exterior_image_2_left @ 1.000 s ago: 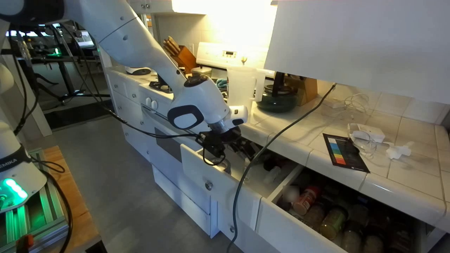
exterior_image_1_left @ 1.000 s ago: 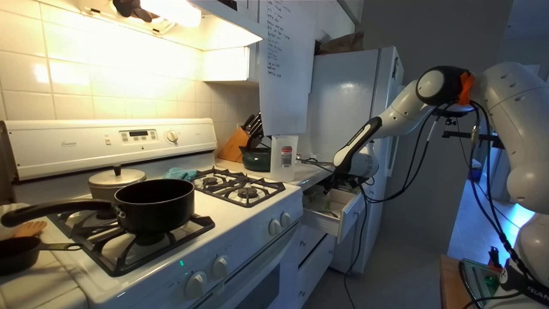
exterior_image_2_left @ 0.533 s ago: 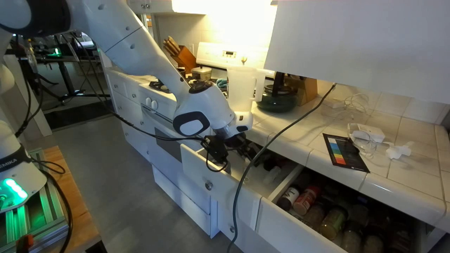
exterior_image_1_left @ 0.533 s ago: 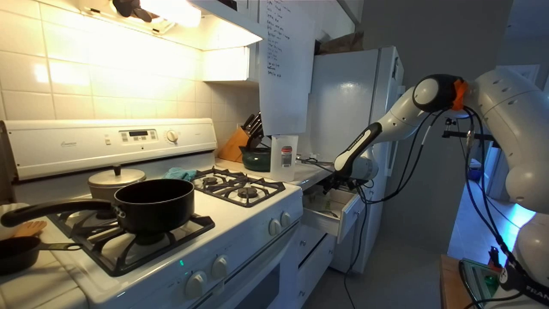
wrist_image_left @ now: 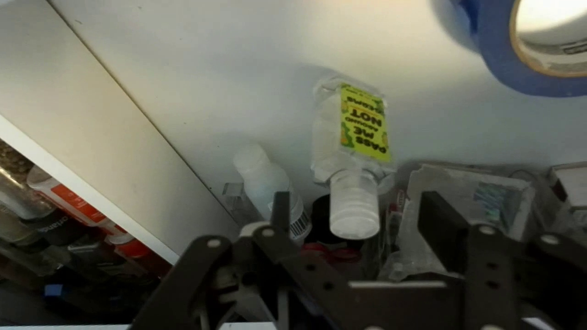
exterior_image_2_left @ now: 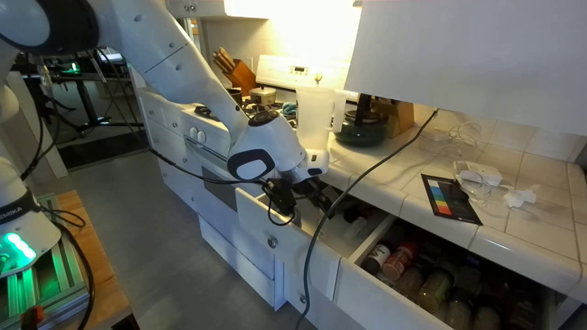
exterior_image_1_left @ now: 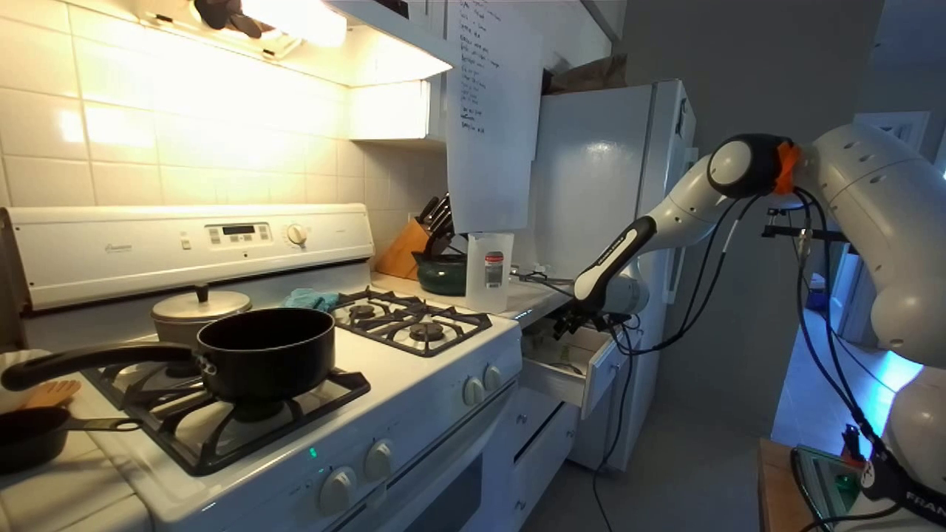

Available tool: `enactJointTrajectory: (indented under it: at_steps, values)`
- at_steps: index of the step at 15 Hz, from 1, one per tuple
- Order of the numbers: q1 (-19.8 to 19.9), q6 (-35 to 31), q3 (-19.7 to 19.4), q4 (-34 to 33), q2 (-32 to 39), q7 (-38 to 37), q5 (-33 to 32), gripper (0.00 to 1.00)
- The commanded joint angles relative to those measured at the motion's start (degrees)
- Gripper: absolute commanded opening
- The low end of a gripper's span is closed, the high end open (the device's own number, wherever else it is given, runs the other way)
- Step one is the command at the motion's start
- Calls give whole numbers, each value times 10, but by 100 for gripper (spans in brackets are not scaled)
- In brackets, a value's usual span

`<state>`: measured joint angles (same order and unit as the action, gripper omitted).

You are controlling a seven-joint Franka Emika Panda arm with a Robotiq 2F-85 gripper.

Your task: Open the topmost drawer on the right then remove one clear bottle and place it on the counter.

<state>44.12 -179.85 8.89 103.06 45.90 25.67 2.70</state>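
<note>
1. Claw (wrist_image_left: 357, 208): jaws wide apart, nothing held; stands over the topmost drawer (exterior_image_2_left: 284, 229) in both exterior views.
2. Drawer, as above: white, flat-fronted, pulled out below the edge of the worktop (exterior_image_2_left: 394, 178).
3. Clear bottle (wrist_image_left: 353, 158): one, small, lying on the drawer floor; yellow-green label (wrist_image_left: 364, 121), lettering upside down in the wrist view; cap (wrist_image_left: 354, 206) framed between the jaws, a gap showing to each side.
4. Pale bottle (wrist_image_left: 266, 178): one, barcoded, just beside the clear bottle, same drawer.
5. Translucent package (wrist_image_left: 458, 197): one, on the clear bottle's other side, near it.
6. Blue tape (wrist_image_left: 497, 55): one roll, same drawer, well apart from the pale bottle; partly out of frame.
7. Neighbouring drawer (exterior_image_2_left: 376, 302): white, likewise pulled out; assorted jars (exterior_image_2_left: 433, 288) inside, one of them red.
8. Worktop, as above: pale tile; carries translucent pitcher (exterior_image_2_left: 314, 110), dark green pot (exterior_image_1_left: 443, 273), knife block (exterior_image_1_left: 403, 247), colour chart (exterior_image_2_left: 449, 201).
9. Stove (exterior_image_1_left: 414, 399): white; black saucepan (exterior_image_1_left: 266, 362) on a front burner, lidded pot (exterior_image_1_left: 170, 321) behind it.
</note>
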Motion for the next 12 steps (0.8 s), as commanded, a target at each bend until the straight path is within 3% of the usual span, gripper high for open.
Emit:
enactJointTrajectory:
  at_steps: [1,7,8,12]
  values:
    - [13,-2,17,-1,0,-24,-28,45]
    - [7,-3,15,3,-4,-32,-30,2]
    - [7,-3,14,4,-4,-33,-30,6]
    - [17,-7,26,28,-28,-35,-28,6]
